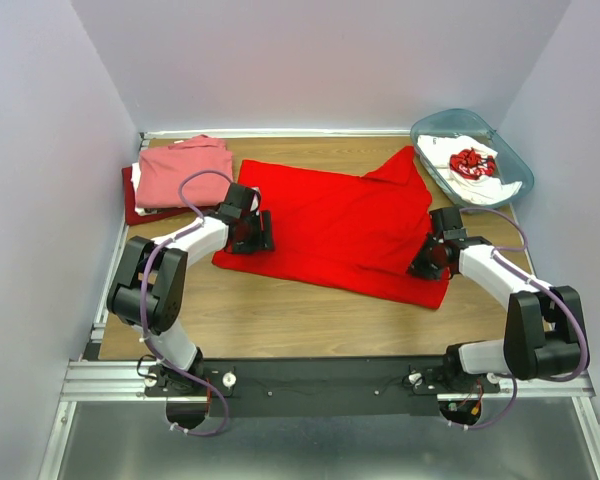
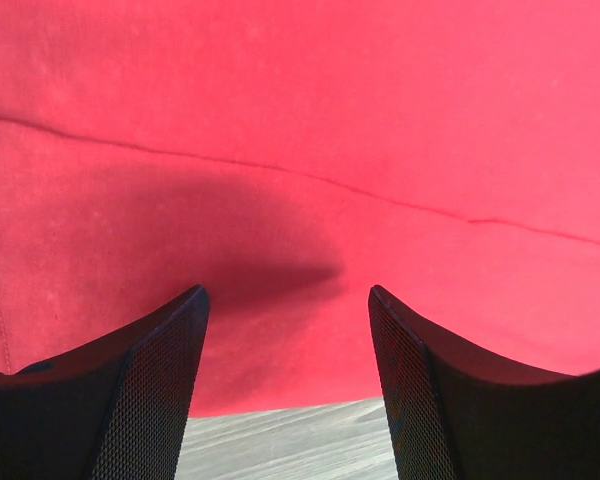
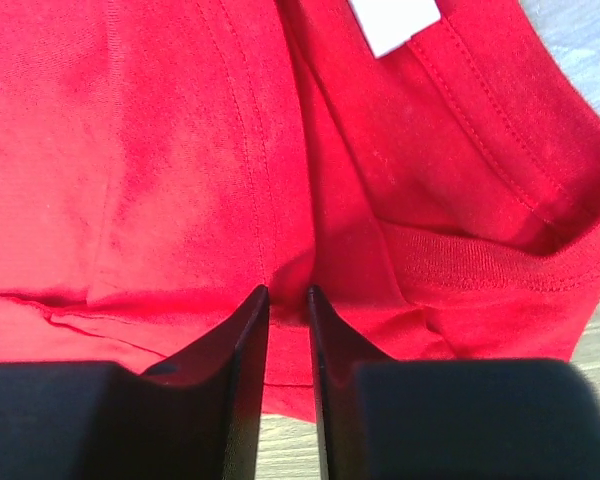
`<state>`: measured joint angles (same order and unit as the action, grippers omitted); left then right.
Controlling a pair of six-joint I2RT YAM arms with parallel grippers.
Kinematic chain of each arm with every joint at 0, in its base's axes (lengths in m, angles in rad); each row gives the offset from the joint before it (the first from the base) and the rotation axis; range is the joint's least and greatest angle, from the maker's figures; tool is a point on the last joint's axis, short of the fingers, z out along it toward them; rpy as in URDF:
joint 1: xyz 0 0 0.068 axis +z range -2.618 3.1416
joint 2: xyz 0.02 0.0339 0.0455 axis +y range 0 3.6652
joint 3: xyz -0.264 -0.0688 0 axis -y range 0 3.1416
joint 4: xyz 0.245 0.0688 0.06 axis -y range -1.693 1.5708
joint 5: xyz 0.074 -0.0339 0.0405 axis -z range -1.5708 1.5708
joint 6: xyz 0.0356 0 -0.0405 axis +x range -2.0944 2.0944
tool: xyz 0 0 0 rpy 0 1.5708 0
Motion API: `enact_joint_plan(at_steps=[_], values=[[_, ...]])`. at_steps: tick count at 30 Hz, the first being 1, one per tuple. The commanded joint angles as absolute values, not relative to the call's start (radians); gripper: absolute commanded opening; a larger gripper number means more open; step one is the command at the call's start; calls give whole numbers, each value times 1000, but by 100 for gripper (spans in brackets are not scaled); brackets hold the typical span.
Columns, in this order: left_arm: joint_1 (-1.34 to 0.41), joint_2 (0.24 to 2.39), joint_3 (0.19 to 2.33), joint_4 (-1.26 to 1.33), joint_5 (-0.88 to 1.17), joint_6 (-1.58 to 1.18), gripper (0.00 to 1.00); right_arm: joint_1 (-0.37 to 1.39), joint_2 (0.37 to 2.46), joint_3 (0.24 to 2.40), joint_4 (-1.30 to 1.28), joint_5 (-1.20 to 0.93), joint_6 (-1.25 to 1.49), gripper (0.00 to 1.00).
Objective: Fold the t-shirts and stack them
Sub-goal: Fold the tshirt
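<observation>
Pinching soft bright red t-shirt (image 3: pixel 180 150), right gripper (image 3: pixel 288 292), ribbed collar (image 3: pixel 480 265) beside

You have the spread t-shirt (image 1: pixel 330 225) lying mid-surface (image 1: pixel 310 315); the folded stack (image 1: pixel 183 175) sits behind it to your left, the bin (image 1: pixel 445 122) behind to your right, another t-shirt (image 1: pixel 470 160) in it.

Plain pale lavender walls are enclosing the scene: a back wall (image 1: pixel 320 60), a left wall (image 1: pixel 40 180) and a right wall (image 1: pixel 580 120). A wood-grain desk (image 1: pixel 280 320) is filling the space between them, with a white strip (image 1: pixel 280 133) running along its far edge. Even, soft light is falling across it. A silver metal rail (image 1: pixel 100 380) is bordering the near edge, and a grey metal sheet (image 1: pixel 310 450) is lying below.
</observation>
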<state>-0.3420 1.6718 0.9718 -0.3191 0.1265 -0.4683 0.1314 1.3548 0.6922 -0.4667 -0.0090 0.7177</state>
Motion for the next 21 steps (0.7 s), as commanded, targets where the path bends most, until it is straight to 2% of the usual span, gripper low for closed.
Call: enact_joint_plan(at_steps=[1, 8, 12, 21], values=[[-347, 1678, 959, -307, 109, -456, 73, 137, 1348, 703, -445, 6, 726, 24], [-345, 1684, 953, -305, 109, -451, 73, 138, 1350, 725, -442, -31, 727, 1], [-347, 1683, 943, -304, 107, -449, 73, 158, 1379, 784, -440, -28, 732, 1], [-345, 1684, 925, -302, 107, -446, 73, 199, 1581, 966, -433, -26, 713, 1]])
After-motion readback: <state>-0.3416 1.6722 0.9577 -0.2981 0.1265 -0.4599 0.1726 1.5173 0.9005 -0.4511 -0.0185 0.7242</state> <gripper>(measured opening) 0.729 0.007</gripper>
